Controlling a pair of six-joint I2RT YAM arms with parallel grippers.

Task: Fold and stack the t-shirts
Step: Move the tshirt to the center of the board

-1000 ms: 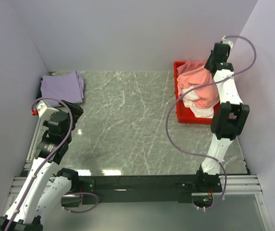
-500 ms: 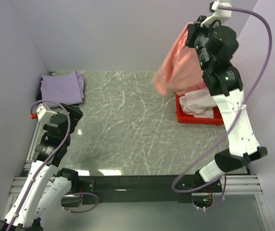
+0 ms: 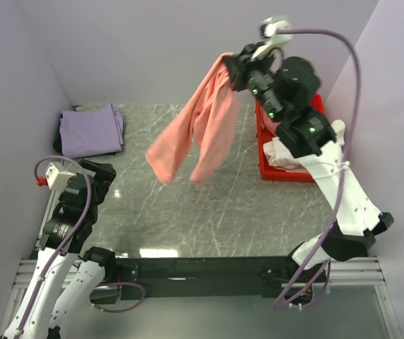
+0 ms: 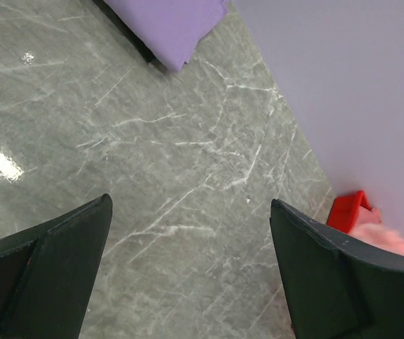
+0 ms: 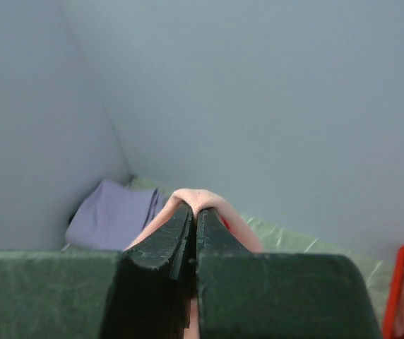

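top external, salmon-pink tee [image 3: 212,116] swung left, seemingly airborne

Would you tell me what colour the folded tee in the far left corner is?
The folded cloth tee is plain lavender, clearest in the top external view.

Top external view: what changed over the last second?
The right gripper, shut on the salmon-pink t-shirt, lifted it out of the red bin and swung it left; it now hangs above the table. The lavender t-shirt stayed put; the left arm barely moved.
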